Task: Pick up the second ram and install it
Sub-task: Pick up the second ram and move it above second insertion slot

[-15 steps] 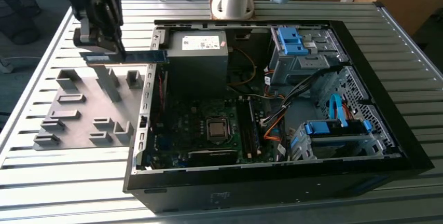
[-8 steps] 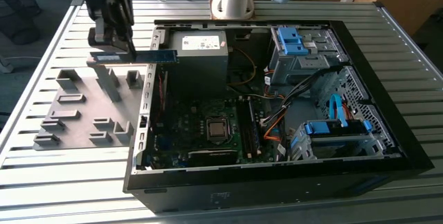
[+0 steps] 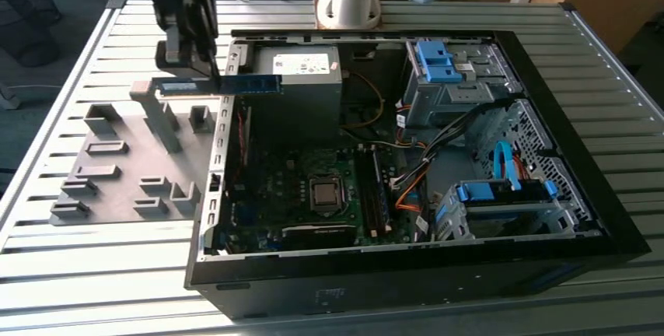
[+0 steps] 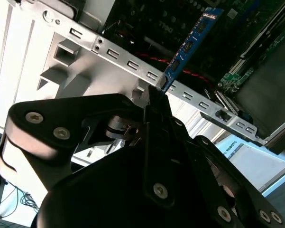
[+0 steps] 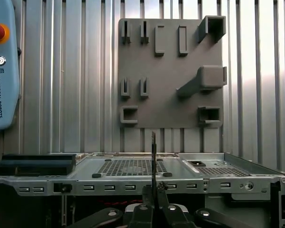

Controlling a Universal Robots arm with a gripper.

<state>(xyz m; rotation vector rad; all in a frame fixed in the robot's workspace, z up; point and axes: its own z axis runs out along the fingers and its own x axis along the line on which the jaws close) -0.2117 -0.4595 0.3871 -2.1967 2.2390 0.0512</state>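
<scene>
the slatted metal table (image 3: pixel 62 274) is carrying an open computer case (image 3: pixel 415 289) and, toward the exterior view's left, a grey fixture plate (image 3: pixel 124 165) with raised holders. the gripper (image 3: pixel 192 74) is hanging above the case's side wall (image 3: pixel 221 141), between plate and motherboard (image 3: pixel 280 188). its fingers (image 4: pixel 156 118) are closing to a narrow pinch on the second ram (image 3: pixel 244 84), which is hovering level in the air, touching neither plate nor case, with one end reaching toward the power supply (image 3: pixel 301 64). in the exterior view the pinch is sitting near the middle of the stick, so both ends of the board are jutting out unsupported. that is looking like the main hazard: any brush against the wall or the power supply is likely to be levering the stick askew in the grip, or out of it. the first wrist view is showing the board edge-on and upright, yet a small tilt could be going unnoticed, and a tilted stick is going to be jamming on the memory slots (image 3: pixel 375 192) rather than seating. loose cables (image 3: pixel 410 188) are lying just beside those slots and could be snagging a free end. whether the latches are standing open is too small to tell; pressing against shut ones is risking a bent board.
</scene>
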